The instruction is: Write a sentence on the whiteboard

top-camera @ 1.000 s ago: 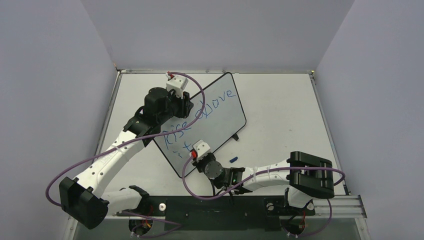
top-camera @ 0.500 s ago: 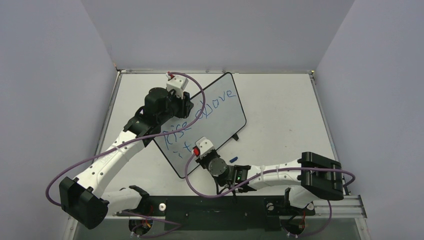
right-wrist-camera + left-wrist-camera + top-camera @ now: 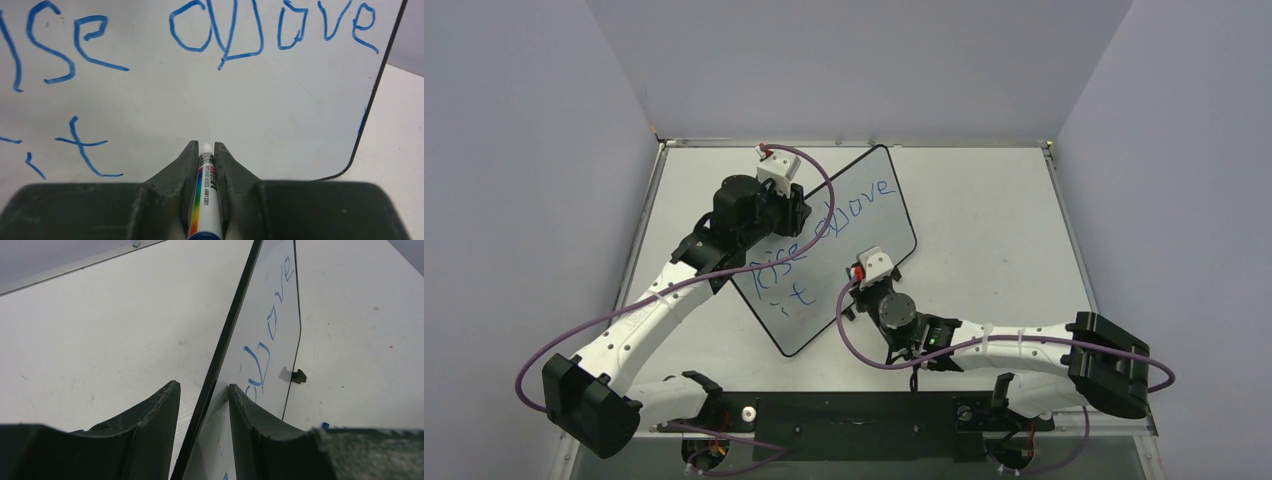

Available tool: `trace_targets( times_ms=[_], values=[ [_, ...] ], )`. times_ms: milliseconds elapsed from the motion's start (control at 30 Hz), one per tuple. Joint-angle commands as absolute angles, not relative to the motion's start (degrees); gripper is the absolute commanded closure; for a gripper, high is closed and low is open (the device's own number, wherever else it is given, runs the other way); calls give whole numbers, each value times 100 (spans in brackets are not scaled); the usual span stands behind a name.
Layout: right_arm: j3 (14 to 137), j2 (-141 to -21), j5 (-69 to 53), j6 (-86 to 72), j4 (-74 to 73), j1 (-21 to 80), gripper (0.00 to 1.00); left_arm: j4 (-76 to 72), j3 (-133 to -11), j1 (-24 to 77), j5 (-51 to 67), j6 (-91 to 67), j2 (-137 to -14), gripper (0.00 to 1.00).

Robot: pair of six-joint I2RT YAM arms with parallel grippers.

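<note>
Clamps whiteboard (image 3: 272,347) edge in left gripper (image 3: 202,386), pinches marker (image 3: 204,197) in right gripper (image 3: 204,145), blue sentence (image 3: 225,35) ahead, up-left of its fingers.

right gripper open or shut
Shut: the right gripper clamps the marker between its fingers, tip toward the whiteboard.

Top view high, looking down, wrist views close, all sharing the whiteboard (image 3: 864,232)
</note>
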State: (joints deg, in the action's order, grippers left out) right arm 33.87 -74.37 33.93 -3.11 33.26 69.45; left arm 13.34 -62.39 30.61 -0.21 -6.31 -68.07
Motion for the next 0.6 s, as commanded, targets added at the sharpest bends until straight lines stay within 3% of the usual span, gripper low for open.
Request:
trace_targets(
  times_ms=[0,567],
  values=[
    [3375,-7235,3119,-443,3519,6726,100,727,-6451,3057,-201,-572,-6612,100],
    [3806,-7807,2768,-448,3811,6574,100,748,-6460,3059,-197,-562,-6638,100]
  ],
)
